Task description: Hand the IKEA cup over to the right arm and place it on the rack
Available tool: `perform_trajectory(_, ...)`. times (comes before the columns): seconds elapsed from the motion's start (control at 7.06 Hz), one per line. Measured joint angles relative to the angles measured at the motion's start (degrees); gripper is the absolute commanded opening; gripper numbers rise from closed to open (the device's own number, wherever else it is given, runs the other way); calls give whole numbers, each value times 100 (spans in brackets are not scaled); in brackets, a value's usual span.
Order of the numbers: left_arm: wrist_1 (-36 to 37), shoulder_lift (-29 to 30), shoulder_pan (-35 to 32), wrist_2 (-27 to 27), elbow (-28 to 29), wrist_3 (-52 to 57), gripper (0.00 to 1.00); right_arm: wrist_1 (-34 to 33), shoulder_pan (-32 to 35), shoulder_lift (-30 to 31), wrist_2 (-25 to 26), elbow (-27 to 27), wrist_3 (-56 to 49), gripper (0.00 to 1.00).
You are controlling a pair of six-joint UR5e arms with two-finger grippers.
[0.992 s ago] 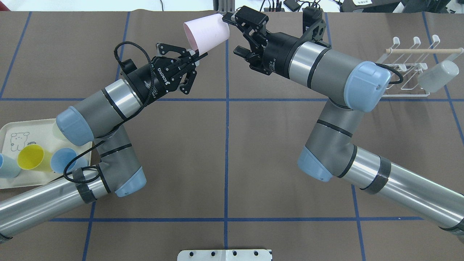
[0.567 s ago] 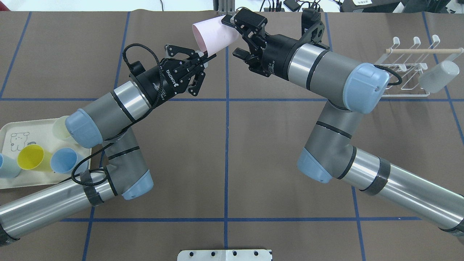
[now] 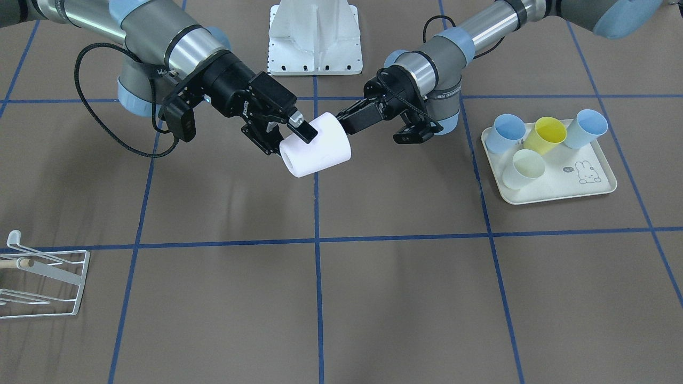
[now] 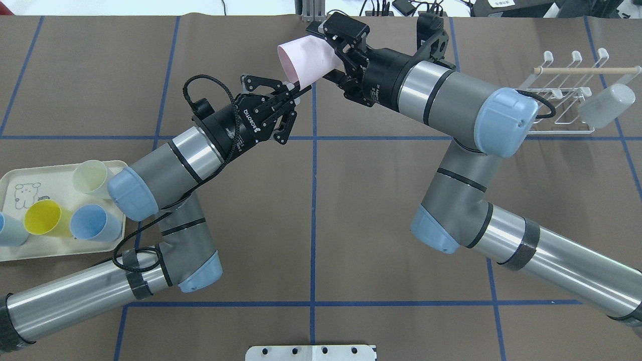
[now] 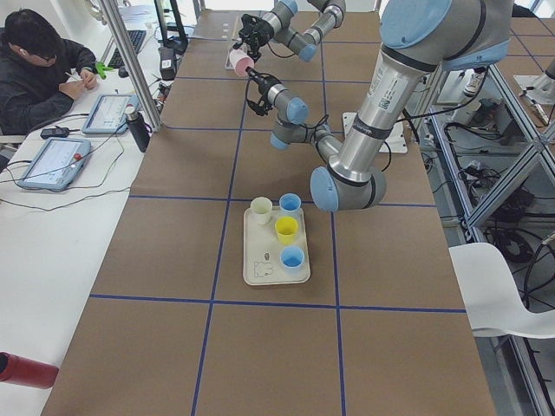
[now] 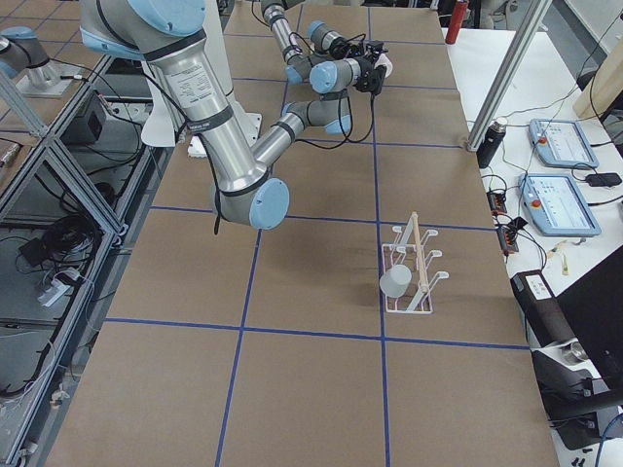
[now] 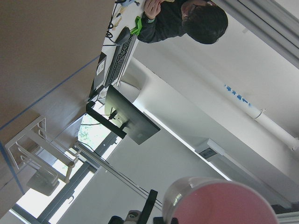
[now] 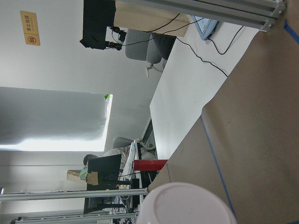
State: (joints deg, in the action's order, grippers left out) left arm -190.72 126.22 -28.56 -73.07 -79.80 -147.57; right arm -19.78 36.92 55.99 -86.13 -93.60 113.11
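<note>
Over the last second the left gripper had carried the pink cup toward the robot's right. The cup's base end now sat deeper between the fingers of the right gripper, which had hardly shifted.

The left gripper was nipped narrow on the cup's rim, at the mouth. The right gripper stood wide, one finger over the base end and one under it (the spread looked no smaller than a second earlier, and neither pad could be seen pressing). The cup therefore hung in the air above the far middle of the table, carried, as I judged, by the left gripper alone.

The cup's long axis ran nearly along the line from one gripper to the other, mouth toward the left, closed base toward the right. So the right gripper probably needed only to shut where it stood, and the left then to let go and back off along that axis. The rack lay well apart on the robot's right, beyond the right arm, which was much the nearer arm to it.

There were two arms, one rack, one tray and six cups:
- the pink cup in hand;
- one grey cup on the rack;
- four on the tray: two blue cups, a yellow cup and a pale cup.
</note>
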Motion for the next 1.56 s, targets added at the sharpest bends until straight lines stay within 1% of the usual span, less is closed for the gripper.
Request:
perform_trajectory(1.28, -59, 10, 204, 159, -44, 0, 0, 0, -26, 26, 0, 16, -6, 97)
perform_trajectory(1.42, -60, 20, 233, 181, -55, 0, 0, 0, -27, 26, 0, 28, -8, 78)
perform_trajectory(1.56, -60, 26, 260, 200, -57, 3, 11, 1, -27, 26, 0, 31, -6, 1)
